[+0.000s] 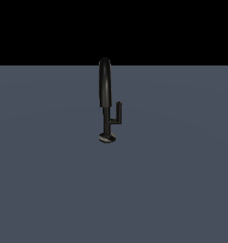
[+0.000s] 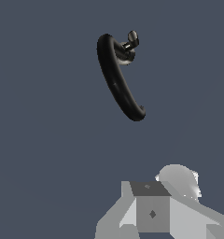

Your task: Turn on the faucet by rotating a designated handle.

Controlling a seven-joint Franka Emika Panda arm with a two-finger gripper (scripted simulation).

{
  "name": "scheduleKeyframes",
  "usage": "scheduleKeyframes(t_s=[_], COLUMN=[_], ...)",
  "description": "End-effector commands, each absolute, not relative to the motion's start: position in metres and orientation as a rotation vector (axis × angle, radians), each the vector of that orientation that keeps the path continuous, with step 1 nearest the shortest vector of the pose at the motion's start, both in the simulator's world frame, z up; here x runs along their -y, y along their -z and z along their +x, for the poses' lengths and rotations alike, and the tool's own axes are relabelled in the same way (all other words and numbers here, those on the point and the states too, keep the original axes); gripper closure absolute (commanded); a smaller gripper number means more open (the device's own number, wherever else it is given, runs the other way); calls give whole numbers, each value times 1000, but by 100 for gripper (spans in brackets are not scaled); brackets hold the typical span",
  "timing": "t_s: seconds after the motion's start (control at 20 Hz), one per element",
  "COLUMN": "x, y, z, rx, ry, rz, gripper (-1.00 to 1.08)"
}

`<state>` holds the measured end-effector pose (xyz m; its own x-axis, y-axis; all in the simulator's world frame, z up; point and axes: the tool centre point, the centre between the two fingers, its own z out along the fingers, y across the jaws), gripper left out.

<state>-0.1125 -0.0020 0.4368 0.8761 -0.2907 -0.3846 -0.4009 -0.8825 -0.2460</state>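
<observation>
Faucet point(image 1: 105, 90): stands alone on the flat grey counter point(image 1: 44, 180), near the middle of the exterior view, its round base disc flat on the surface and its arched spout rising above the stem.
Handle point(image 1: 117, 115): branches from the stem toward the exterior view's right, a short arm ending in an upright bar; in the wrist view it shows as a small stub point(image 2: 130, 41) past the curve of the spout (seen from above).
Why it sits so: the upright bar stands off from the stem, which likely gives a side to push against so it swings about the stem.
End effector point(image 2: 153, 212): only grey blocky parts of it show at the edge of the wrist view; the fingertips are out of sight, so I cannot tell how far it is opened. It holds nothing visible and is well apart from the faucet.
Arm: absent from the exterior view.
Stage: judged as approach, handle untouched.
Writing: no brand, label or lettering can be read anywhere.
</observation>
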Motion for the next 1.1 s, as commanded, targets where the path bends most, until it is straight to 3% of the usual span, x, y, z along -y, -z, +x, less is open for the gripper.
scheduleKeyframes(t_s=[0.0, 1.05], x=[3, 20], y=[-429, -331], z=[-99, 6], rx=[-561, -898], ry=[-536, -916], rz=[-2673, -2132], gripper=[108, 108])
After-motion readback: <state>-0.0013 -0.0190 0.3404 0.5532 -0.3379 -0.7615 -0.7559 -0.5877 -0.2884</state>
